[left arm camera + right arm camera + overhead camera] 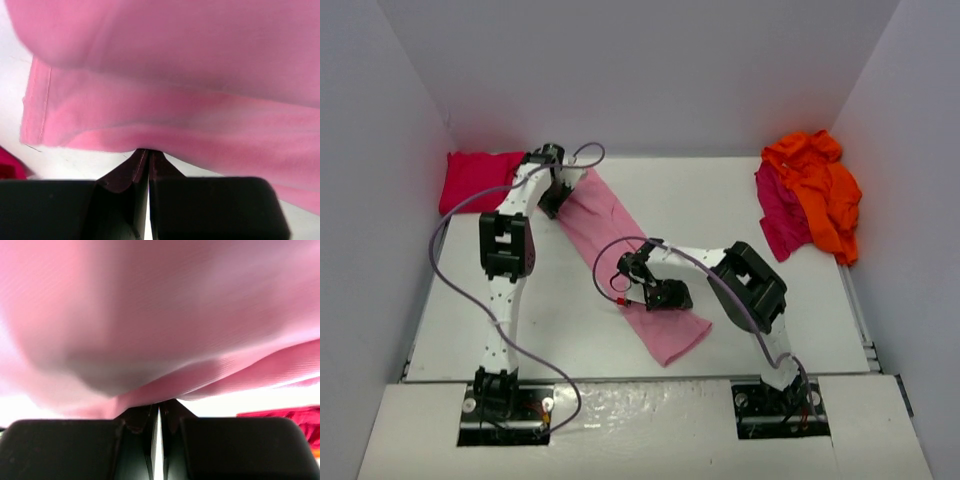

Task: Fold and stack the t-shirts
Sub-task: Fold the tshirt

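While left fingers (pixel 122 176) and right fingers (pixel 172 414) pinch pink t-shirt (pixel 610 215), red t-shirt (pixel 470 178) left, orange t-shirt (pixel 825 185) right.

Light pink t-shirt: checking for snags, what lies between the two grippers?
Top view: only the light pink cotton t-shirt itself, running diagonally over the white table.

A white table (pixel 720 205) stands boxed by pale walls (pixel 640 70) (left, back, right), glossy board (pixel 650 430) nearest.
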Motion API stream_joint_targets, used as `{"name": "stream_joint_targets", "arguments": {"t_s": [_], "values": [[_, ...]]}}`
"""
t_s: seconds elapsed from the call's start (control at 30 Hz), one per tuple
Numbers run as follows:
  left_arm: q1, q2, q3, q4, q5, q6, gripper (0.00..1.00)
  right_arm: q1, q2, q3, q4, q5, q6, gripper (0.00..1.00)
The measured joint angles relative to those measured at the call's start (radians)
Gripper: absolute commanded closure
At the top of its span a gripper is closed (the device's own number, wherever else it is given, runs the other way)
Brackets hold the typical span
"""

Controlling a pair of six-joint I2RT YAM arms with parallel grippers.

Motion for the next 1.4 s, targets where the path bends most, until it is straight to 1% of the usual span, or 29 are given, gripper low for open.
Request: {"name": "stream_joint_targets", "arguments": {"t_s": [0.17, 0.23, 0.37, 0.4, 0.43, 0.5, 0.67, 0.7, 0.73, 0.83, 0.87, 0.93, 1.0, 1.1, 1.17, 1.27, 1.33, 1.4], "values": [[-0.004, 0.169, 0.314, -0.066, -0.047, 0.006, 1.0, 0.154, 0.013, 0.074, -0.023, -0.088, 0.021, 0.99], [-0.008, 0.199, 0.367, -0.073, -0.061, 0.01, 1.0, 0.213, 0.028, 0.103, -0.031, -0.108, 0.025, 0.99], [-0.015, 0.197, 0.357, -0.058, -0.081, 0.019, 1.0, 0.305, 0.084, 0.184, -0.058, -0.146, 0.027, 0.99], [-0.016, 0.189, 0.339, -0.042, -0.085, 0.019, 0.98, 0.325, 0.098, 0.207, -0.07, -0.151, 0.027, 0.99], [-0.017, 0.177, 0.315, -0.021, -0.087, 0.018, 0.9, 0.345, 0.111, 0.23, -0.082, -0.158, 0.028, 0.99], [-0.018, 0.153, 0.271, 0.014, -0.089, 0.004, 0.9, 0.381, 0.136, 0.28, -0.094, -0.177, 0.03, 0.99], [-0.018, 0.143, 0.267, 0.055, -0.096, -0.022, 0.88, 0.446, 0.155, 0.323, -0.089, -0.178, 0.036, 1.0], [-0.018, 0.141, 0.267, 0.058, -0.098, -0.026, 0.87, 0.454, 0.155, 0.323, -0.089, -0.174, 0.04, 1.0], [-0.017, 0.134, 0.26, 0.063, -0.098, -0.03, 0.83, 0.457, 0.154, 0.322, -0.087, -0.162, 0.045, 1.0], [-0.013, 0.084, 0.22, 0.082, -0.085, -0.044, 0.71, 0.448, 0.149, 0.316, -0.076, -0.097, 0.058, 1.0], [-0.01, 0.048, 0.185, 0.091, -0.068, -0.048, 0.61, 0.438, 0.137, 0.307, -0.067, -0.063, 0.061, 0.99], [-0.004, -0.037, 0.125, 0.092, -0.044, -0.057, 0.55, 0.399, 0.085, 0.28, -0.053, -0.004, 0.061, 0.99], [0.002, -0.118, 0.098, 0.094, -0.019, -0.06, 0.54, 0.34, 0.016, 0.271, -0.042, 0.051, 0.062, 0.99], [0.006, -0.221, 0.098, 0.096, 0.023, -0.059, 0.55, 0.226, -0.105, 0.278, -0.011, 0.115, 0.065, 0.99], [0.004, -0.264, 0.102, 0.09, 0.051, -0.059, 0.55, 0.155, -0.179, 0.289, 0.002, 0.152, 0.069, 0.99], [-0.01, -0.291, 0.095, 0.083, 0.101, -0.056, 0.56, 0.082, -0.287, 0.296, 0.01, 0.192, 0.068, 0.99], [-0.025, -0.294, 0.049, 0.083, 0.133, -0.052, 0.61, 0.037, -0.349, 0.296, 0.012, 0.208, 0.067, 0.98], [-0.043, -0.29, -0.011, 0.08, 0.158, -0.046, 0.63, -0.008, -0.403, 0.296, 0.014, 0.215, 0.064, 0.94]]}}
